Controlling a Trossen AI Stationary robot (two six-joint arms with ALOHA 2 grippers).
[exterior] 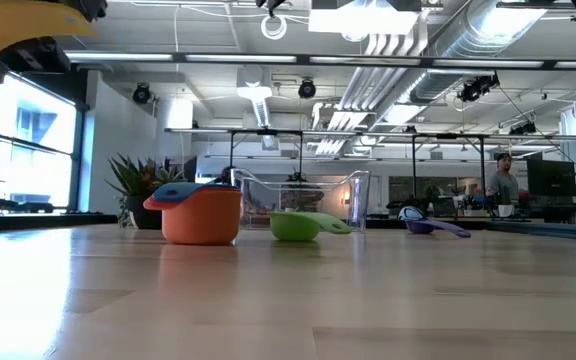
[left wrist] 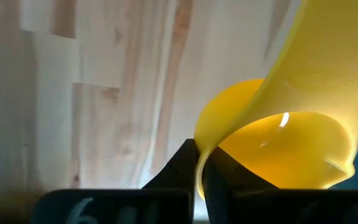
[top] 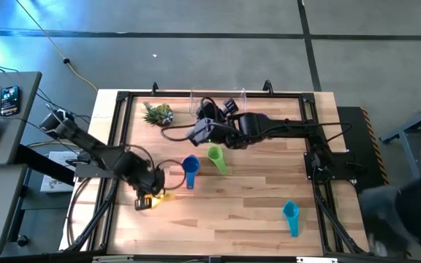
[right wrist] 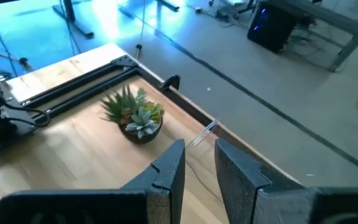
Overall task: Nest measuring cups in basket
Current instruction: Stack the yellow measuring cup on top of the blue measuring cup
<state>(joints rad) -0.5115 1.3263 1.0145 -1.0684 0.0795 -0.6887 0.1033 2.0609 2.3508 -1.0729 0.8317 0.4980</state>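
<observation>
Over the basket (exterior: 303, 200) — nothing visible inside — hangs the right gripper (top: 197, 133).

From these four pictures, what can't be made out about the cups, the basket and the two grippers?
- Basket: in the high view the right arm covers most of it, so its contents stay unseen.
- Right gripper: nothing shows between its fingers, which stand apart.
- Yellow cup: the left gripper pinches its edge; the wrist view cuts off its handle.
- Purple cup: seen only in the low view.
- Red cup: seen only in the low view.
</observation>
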